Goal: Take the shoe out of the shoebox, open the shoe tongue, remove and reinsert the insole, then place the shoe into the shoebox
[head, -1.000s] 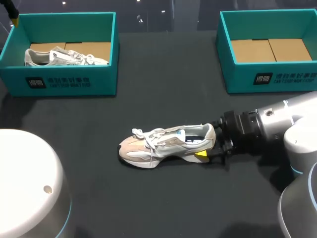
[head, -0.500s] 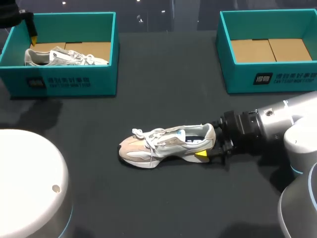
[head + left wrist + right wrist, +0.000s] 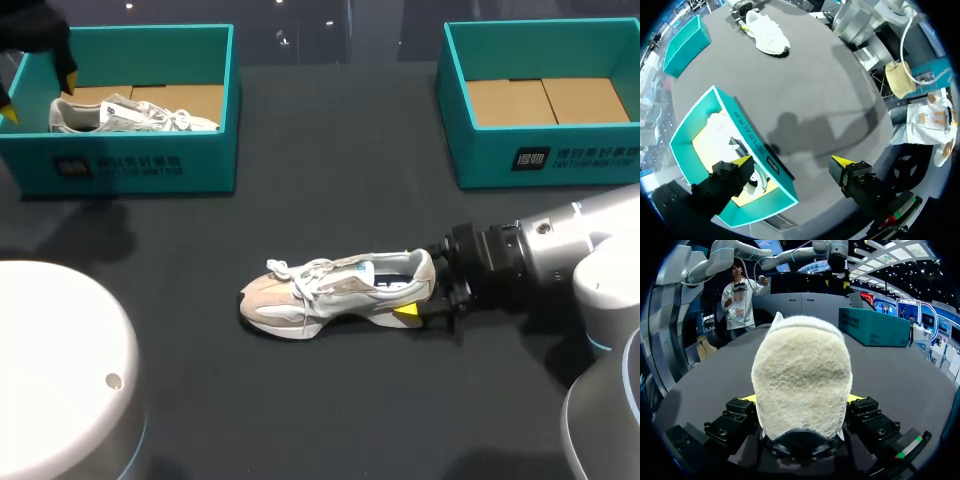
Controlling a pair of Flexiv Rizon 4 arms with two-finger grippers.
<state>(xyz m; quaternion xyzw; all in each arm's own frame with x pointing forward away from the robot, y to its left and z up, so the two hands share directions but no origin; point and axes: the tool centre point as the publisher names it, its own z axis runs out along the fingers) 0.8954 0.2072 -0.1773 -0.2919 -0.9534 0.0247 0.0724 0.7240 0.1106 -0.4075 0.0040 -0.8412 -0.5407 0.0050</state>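
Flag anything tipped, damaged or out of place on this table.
Nothing stands out. One shoe stands upright on the table, its heel in the right tool; the other shoe lies inside the left shoebox.

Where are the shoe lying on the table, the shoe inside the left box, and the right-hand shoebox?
shoe on the table [image 3: 335, 293], head view, middle of its side panel.
shoe in the left box [image 3: 120, 115], head view, middle of its upper.
right shoebox [image 3: 485, 155], head view, bare front wall.

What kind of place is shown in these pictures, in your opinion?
Probably a robot test or demonstration bench, not a shop: a black table carries two teal shoeboxes, and my right tool grips a shoe by its heel on it.
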